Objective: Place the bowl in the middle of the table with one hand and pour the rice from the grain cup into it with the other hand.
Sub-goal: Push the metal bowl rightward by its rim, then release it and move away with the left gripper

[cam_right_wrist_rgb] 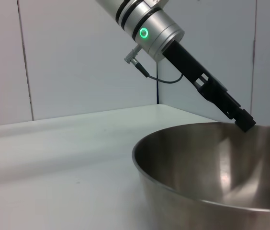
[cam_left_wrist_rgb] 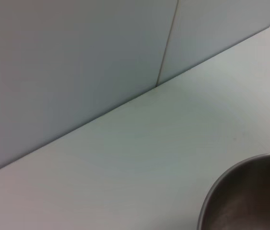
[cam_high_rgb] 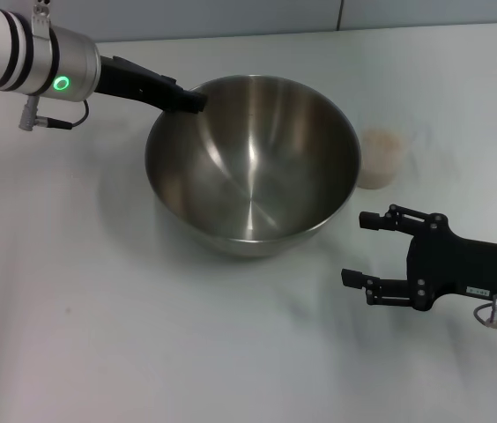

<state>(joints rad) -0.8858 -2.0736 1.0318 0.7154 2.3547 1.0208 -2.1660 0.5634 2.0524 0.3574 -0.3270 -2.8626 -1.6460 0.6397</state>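
The steel bowl [cam_high_rgb: 253,167] stands on the white table [cam_high_rgb: 99,308] near its middle, and it fills the near part of the right wrist view [cam_right_wrist_rgb: 211,172]. My left gripper [cam_high_rgb: 192,100] reaches in from the upper left and is partly open at the bowl's far-left rim; the right wrist view shows its tip [cam_right_wrist_rgb: 244,123] on that rim. Just right of the bowl stands the grain cup [cam_high_rgb: 380,163], upright, with off-white rice [cam_high_rgb: 381,141] inside. My right gripper [cam_high_rgb: 354,248] hovers open, in front of the cup and right of the bowl, holding nothing.
A grey wall [cam_left_wrist_rgb: 77,57] runs along the table's far edge. The left wrist view shows only the wall, bare table [cam_left_wrist_rgb: 140,148] and a piece of the bowl's rim [cam_left_wrist_rgb: 240,172]. Bare tabletop lies in front of and left of the bowl.
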